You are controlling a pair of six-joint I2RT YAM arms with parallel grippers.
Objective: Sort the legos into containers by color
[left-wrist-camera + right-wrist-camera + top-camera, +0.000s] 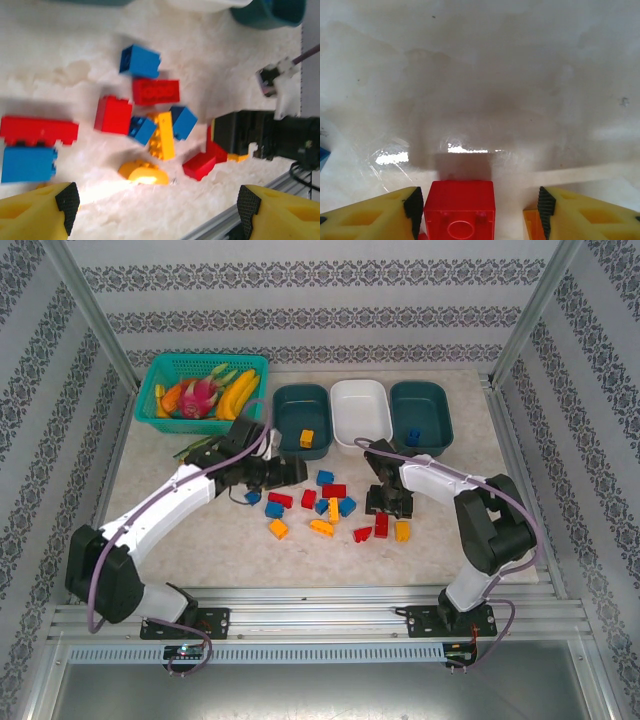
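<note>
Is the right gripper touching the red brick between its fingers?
Cannot tell. In the right wrist view the right gripper straddles the red brick: clear gap at one pad, the other right at its edge.

- A turquoise mesh basket (150,390) sits at the table's far left corner, beyond and left of the left claw (292,472), well apart from it.
- Inside it lie yellow bananas (240,390) and a pink dragon fruit (200,395).
- A flat green thing (190,449), too small to tell, lies left of that claw, nearer than the basket.
- The pale mottled table top (200,535) spreads under the left claw and the right claw (385,508).
- Patterned wallpaper (300,280) stands beyond both claws.
- A metal rail (320,600) runs behind them.
</note>
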